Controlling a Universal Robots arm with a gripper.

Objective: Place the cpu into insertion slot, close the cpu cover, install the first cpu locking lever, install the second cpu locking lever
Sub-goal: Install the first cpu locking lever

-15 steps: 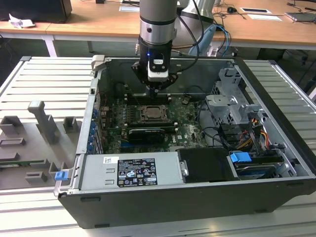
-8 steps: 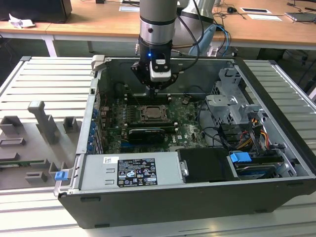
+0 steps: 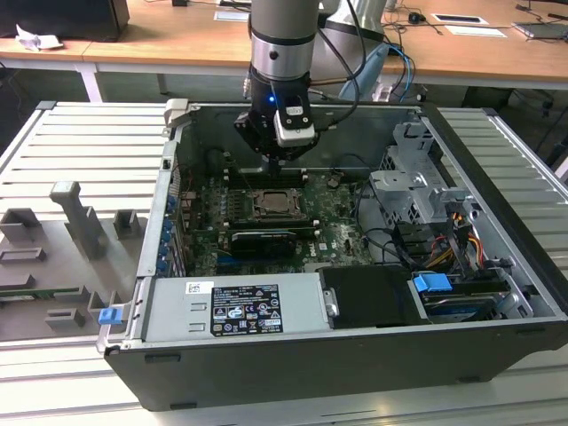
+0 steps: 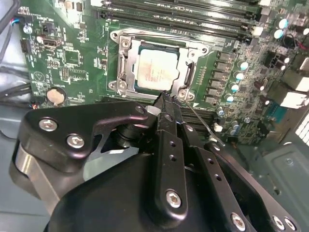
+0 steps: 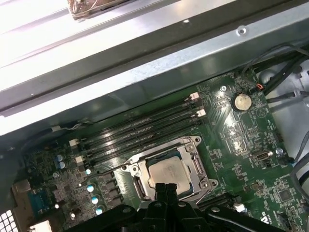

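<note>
The grey power supply (image 3: 235, 306) lies nearest in the exterior view, along the front wall of the open computer case (image 3: 355, 364). A black box with a blue tab (image 3: 433, 286) sits beside it toward the exterior view's right. The case rests on a slatted metal tabletop (image 3: 89, 142), and grey fixture blocks (image 3: 80, 217) stand outside it on the exterior view's left.

Beyond the power supply the green motherboard (image 3: 342, 217) lies flat, with the insertion slot (image 3: 259, 209) near its middle. The cpu (image 4: 155, 70) sits in that slot, tan top up. The cpu cover (image 4: 126, 63) lies down flat around it, so the chip shows through its window.

The end effector (image 4: 166, 98) hangs over one corner of the socket. Its fingers are drawn narrow, tips together, with nothing I can make out between them. In the second wrist view its own black body blocks the board on the near side, and the fingertips hide that corner of the frame. A thin wire lever (image 4: 199, 120) runs off from just beside the tips — whether it is latched I cannot tell.

Past the socket run the long black memory slots (image 5: 140, 130). A coin battery (image 5: 241, 101) sits off to one side, and a silver drive cage (image 3: 413, 191) stands on the exterior view's right. Farthest back are the case wall, the arm (image 3: 282, 44) with its blue cables, and wooden desks (image 3: 177, 35).
</note>
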